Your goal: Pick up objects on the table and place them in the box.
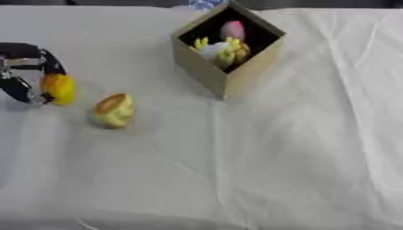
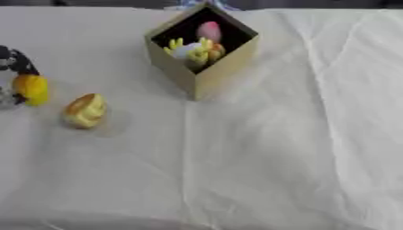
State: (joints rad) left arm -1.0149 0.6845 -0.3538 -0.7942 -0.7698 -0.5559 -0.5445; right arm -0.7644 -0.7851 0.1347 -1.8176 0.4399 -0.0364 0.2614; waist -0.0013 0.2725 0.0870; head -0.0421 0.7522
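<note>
At the far middle of the table (image 1: 315,170), which was draped in a creased white cloth, stood the box (image 1: 206,67), an open tan carton with a dark inside, turned so one corner faced the camera. Inside it lay a pink egg-shaped thing (image 1: 232,29) toward the back, and in front of that a jumble of yellow, pale and orange pieces (image 1: 222,50) too mixed to tell apart. Something blue and white (image 1: 206,4) showed just behind the box's far corner.

On the left edge, the left hand (image 1: 25,72) reached in, its black fingers curled round a yellow object (image 1: 59,88), which it held just above or on the cloth; which could not be told. Near it, to its right and apart from the hand, a pale yellow object with an orange top (image 1: 113,110) rested on the cloth, well apart from the box.
</note>
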